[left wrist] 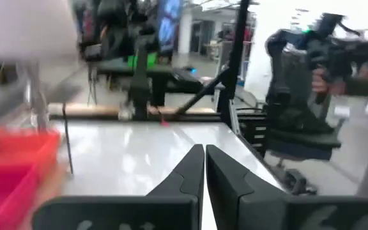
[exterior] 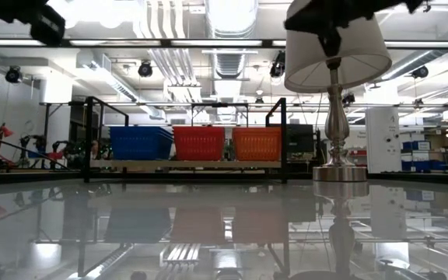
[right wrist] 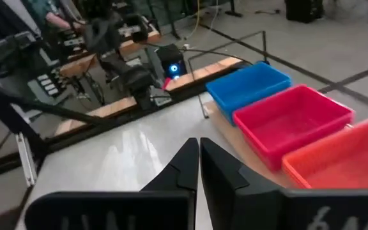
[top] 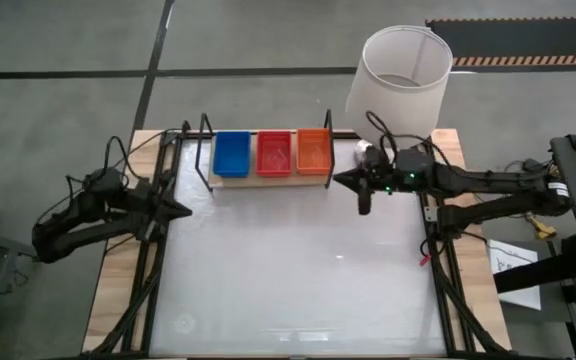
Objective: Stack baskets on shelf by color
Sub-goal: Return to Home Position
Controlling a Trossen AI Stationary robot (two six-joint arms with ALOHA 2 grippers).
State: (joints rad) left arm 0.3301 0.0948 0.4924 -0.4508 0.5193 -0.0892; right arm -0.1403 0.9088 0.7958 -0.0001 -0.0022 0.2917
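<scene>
- The left dark arm is held folded well above the left edge of the glossy white tabletop, with its elbow out to the left. Its left gripper points right over the table's edge, and its two dark fingers are pressed together with nothing between them.
- The low light-wood shelf with black wire frame ends stands at the back of the table. It is well apart from the left gripper, behind it and to its right.
- On the shelf sit three colours side by side, with small gaps between them: a blue plastic basket, a red plastic basket and an orange plastic basket. We cannot count how many are nested in each pile.
- The right dark arm reaches in level from the right edge. Its right gripper points left, just beside the shelf's right frame end and nearest the orange plastic basket. Its fingers are closed tight and empty.
- A table lamp with a white drum shade stands at the back right corner, behind the right arm's wrist.
</scene>
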